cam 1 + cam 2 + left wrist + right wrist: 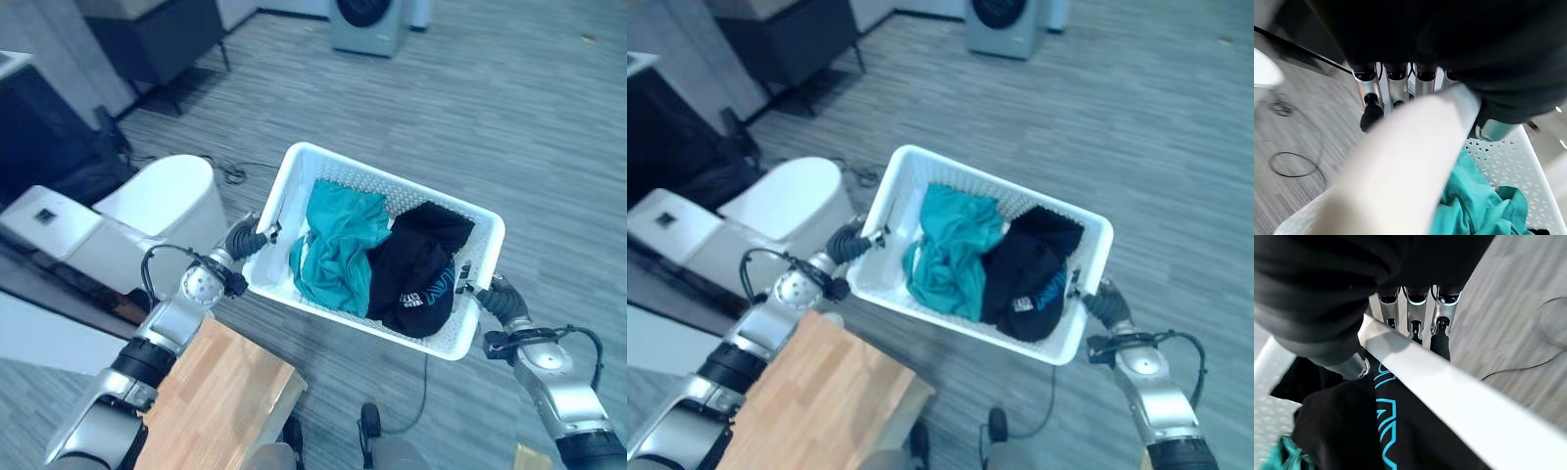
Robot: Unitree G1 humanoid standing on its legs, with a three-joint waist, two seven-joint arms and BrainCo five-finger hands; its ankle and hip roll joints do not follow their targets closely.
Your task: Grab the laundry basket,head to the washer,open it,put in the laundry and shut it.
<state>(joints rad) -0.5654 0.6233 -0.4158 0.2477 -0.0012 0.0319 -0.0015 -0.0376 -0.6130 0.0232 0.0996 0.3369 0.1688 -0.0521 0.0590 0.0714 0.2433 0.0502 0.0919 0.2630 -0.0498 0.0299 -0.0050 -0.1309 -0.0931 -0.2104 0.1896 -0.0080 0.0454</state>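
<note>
Both hands, left hand [247, 238] and right hand [493, 296], apparently curl fingers over the laundry basket [294, 176] rim (teal and black clothes inside)

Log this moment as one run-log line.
left hand: gripping basket rim | right hand: gripping opposite rim | load: teal, black clothes | washer: ahead

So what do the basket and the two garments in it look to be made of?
Laundry basket: white moulded plastic, smooth rim, perforated walls. Teal garment: soft matte fabric, crumpled folds. Black garment: similar cloth, with light blue print. Exact fibres unclear.
</note>
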